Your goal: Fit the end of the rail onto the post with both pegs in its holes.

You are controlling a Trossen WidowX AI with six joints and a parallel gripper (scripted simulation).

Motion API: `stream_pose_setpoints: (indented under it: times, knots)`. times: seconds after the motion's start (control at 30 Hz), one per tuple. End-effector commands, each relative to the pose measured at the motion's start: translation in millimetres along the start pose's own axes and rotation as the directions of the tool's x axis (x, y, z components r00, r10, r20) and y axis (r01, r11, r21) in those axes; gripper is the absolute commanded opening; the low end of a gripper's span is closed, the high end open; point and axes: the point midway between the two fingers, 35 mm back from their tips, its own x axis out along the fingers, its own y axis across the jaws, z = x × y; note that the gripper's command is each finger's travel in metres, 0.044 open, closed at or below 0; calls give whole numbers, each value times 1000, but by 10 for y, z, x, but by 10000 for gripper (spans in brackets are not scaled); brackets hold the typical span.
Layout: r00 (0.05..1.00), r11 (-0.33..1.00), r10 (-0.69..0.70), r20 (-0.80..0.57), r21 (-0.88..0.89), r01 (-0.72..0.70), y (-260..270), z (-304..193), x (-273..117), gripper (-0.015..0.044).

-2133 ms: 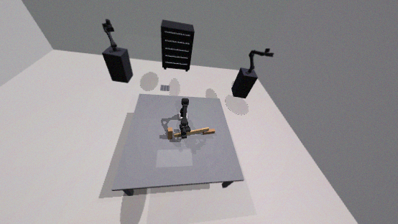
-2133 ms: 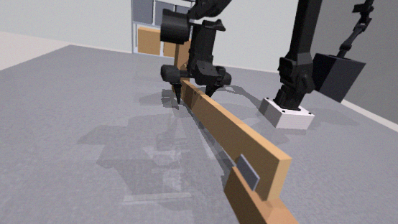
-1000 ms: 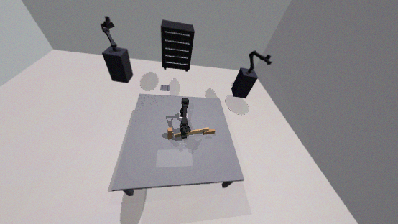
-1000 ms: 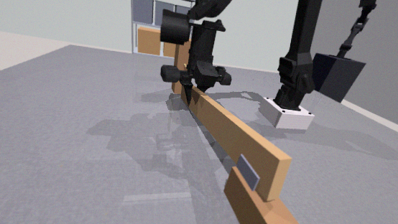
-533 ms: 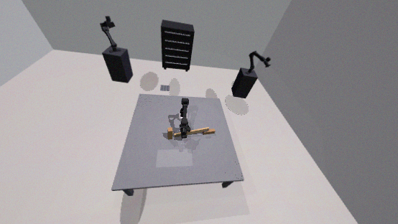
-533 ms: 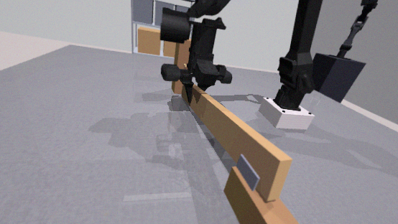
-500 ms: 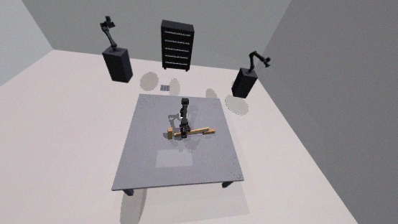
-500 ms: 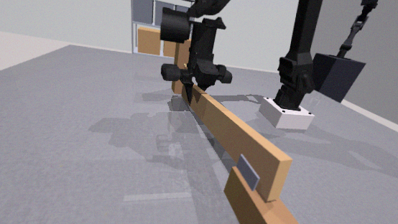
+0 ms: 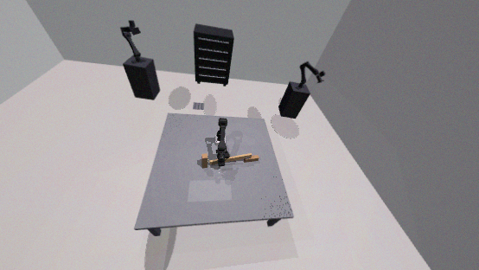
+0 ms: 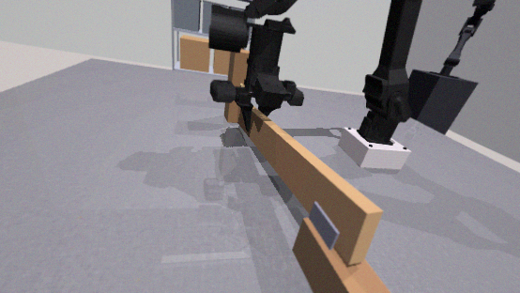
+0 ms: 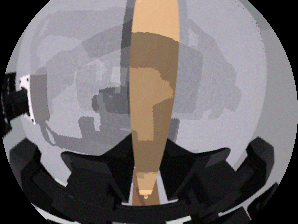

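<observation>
The long wooden rail [image 9: 238, 158] [image 10: 305, 169] [image 11: 152, 90] has its far end in the grey bracket [image 10: 325, 225] on the footboard block [image 9: 252, 159] [image 10: 310, 255]. My gripper [image 9: 221, 163] [image 10: 256, 121] [image 11: 145, 133] is shut on the rail near its post end, one finger on each side. The wooden post [image 9: 204, 161] [image 10: 233, 109] [image 11: 145, 196] stands just beyond that end, and a peg shows small below the rail end in the wrist view. The fingers hide much of the rail's post end in the exterior view. I cannot tell whether that end touches the table.
The grey table [image 9: 173, 203] [image 10: 94, 188] carries everything. My arm's white base [image 10: 385, 157] stands to one side of the rail. Two other arms on dark pedestals [image 9: 142, 79] [image 9: 294, 100] and a black cabinet [image 9: 213, 55] stand beyond the table.
</observation>
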Motion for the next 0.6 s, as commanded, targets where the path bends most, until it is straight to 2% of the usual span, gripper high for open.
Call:
stream_pose_setpoints:
  times: [0.0,0.57]
  knots:
    - [1000,1000,-11,6,0,11,-24,8,-53,0]
    - [1000,1000,-11,6,0,11,-31,7,-139,0]
